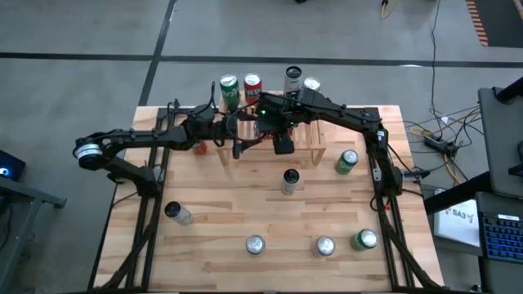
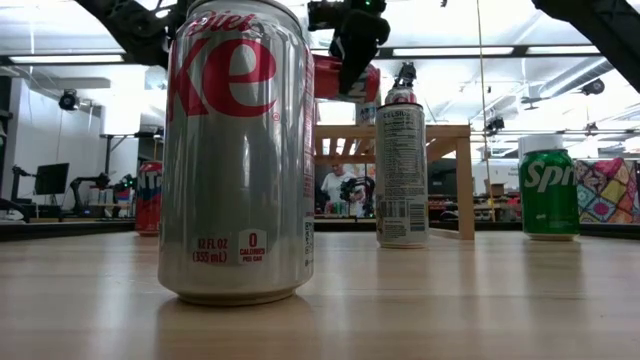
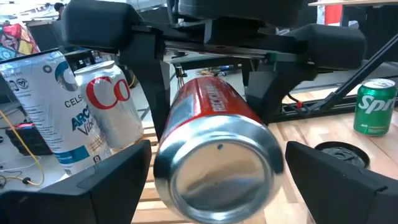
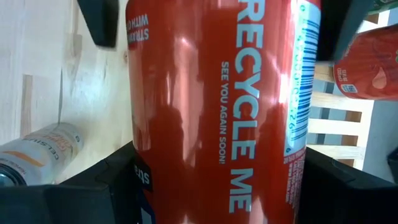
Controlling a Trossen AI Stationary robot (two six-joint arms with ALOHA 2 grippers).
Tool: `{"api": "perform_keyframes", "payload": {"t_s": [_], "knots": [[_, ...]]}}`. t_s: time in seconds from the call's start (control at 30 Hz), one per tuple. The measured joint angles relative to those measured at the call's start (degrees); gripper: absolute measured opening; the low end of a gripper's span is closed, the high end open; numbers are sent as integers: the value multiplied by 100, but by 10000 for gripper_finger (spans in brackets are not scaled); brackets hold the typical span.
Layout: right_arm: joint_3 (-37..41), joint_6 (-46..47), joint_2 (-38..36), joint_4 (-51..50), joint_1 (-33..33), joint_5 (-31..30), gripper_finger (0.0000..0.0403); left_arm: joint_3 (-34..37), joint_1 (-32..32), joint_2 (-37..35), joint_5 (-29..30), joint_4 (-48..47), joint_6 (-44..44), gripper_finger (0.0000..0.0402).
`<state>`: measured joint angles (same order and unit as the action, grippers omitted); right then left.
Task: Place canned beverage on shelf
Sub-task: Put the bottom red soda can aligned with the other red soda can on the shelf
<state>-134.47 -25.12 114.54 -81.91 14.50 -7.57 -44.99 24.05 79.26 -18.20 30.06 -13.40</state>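
Note:
A red can lies on its side in the air, level, above the light-wood slatted shelf. My right gripper is shut on it from above. My left gripper reaches in level from the table's left and is open. Its two fingers stand on either side of the can's silver bottom end, with small gaps showing. A white Celsius can and a silver Coke can stand on the shelf's slats beside the red can. My right gripper pinches the red can's round side wall between its two fingers, about midway along the can. The fingers slant down from above and lie across the can. The can hangs level, clear of the shelf, its bottom end toward my left gripper.
Several cans stand in a row at the shelf's far side. On the table stand a tall can, a green Sprite can, a red can and three near the front edge. One can stands at the left.

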Motion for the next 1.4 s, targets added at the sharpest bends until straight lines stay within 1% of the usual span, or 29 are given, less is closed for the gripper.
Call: {"api": "perform_keyframes", "payload": {"t_s": [0.13,0.2,0.37,0.53,0.67,0.73,0.93,1.03,1.2,1.27,1.4], "knots": [[-1,3,0,26,0,1,282,-94,0,157,-89,-7,51,355],[-1,4,0,21,0,5,282,-112,0,195,-87,-2,64,346],[-1,9,0,41,0,4,282,-71,0,163,-80,36,58,288],[-1,5,0,60,0,6,288,-61,0,142,-78,35,71,288],[-1,0,0,86,0,4,328,-11,0,134,-80,98,212,288],[-3,2,-9,87,-4,4,340,34,0,115,-80,131,223,288],[-6,103,-226,132,-4,-2,338,185,7,-89,-67,286,267,288],[-31,301,-480,182,-4,-10,335,370,10,-268,-50,627,367,288],[-47,568,-1030,448,-11,97,335,924,22,-753,-48,1389,493,288],[-51,610,-1269,692,-23,208,335,1203,23,-1003,-259,1706,536,288],[-55,610,-1641,1116,-26,747,335,1688,7,-1529,-811,2645,775,288]]}}
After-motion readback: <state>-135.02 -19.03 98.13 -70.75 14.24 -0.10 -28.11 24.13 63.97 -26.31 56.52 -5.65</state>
